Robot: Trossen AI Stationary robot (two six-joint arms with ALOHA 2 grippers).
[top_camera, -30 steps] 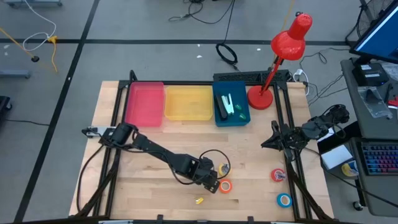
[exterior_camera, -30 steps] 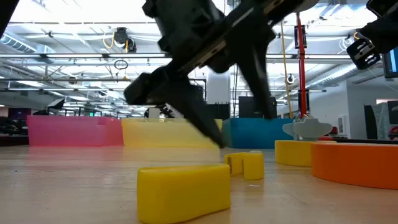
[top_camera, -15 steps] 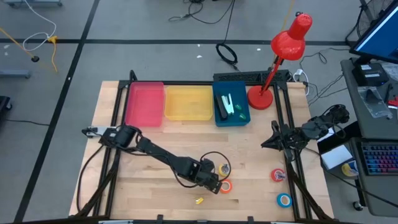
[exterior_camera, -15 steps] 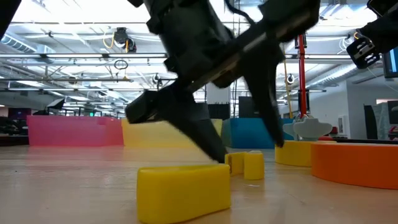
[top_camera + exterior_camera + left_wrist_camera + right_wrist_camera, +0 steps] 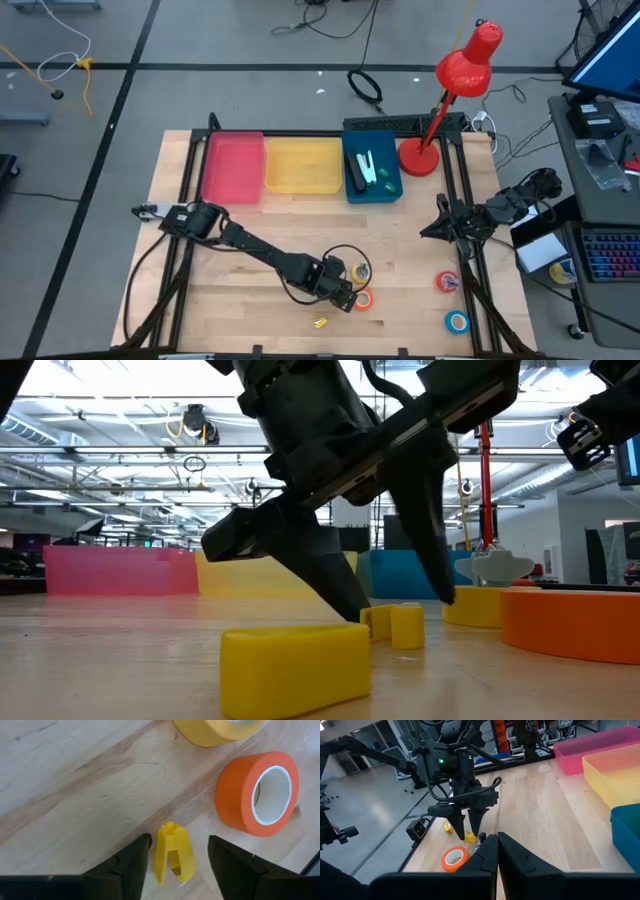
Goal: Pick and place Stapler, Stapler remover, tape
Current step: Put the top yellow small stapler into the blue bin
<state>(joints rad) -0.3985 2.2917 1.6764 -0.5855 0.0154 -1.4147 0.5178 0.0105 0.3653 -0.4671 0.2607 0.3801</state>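
A small yellow staple remover (image 5: 172,852) lies flat on the wooden table near its near edge. My left gripper (image 5: 179,841) is open and low over it, one finger on either side; I see no touch. It also shows in the low view (image 5: 400,608). An orange tape roll (image 5: 257,792) and a yellow roll (image 5: 215,727) lie just beyond. Red (image 5: 447,282) and blue (image 5: 457,322) rolls lie at the near right. My right gripper (image 5: 430,228) is shut and waits at the right side.
A second small yellow piece (image 5: 320,322) lies nearer the near edge, large in the low view (image 5: 295,668). Pink (image 5: 232,167), yellow (image 5: 302,165) and blue (image 5: 391,186) bins stand along the far edge, the blue one holding staplers (image 5: 357,172). A red desk lamp (image 5: 440,110) stands at the far right.
My left gripper has come down toward the table and the staple remover, its open fingertips now close to the wood on either side of it. The remover and the tape rolls have stayed in place.
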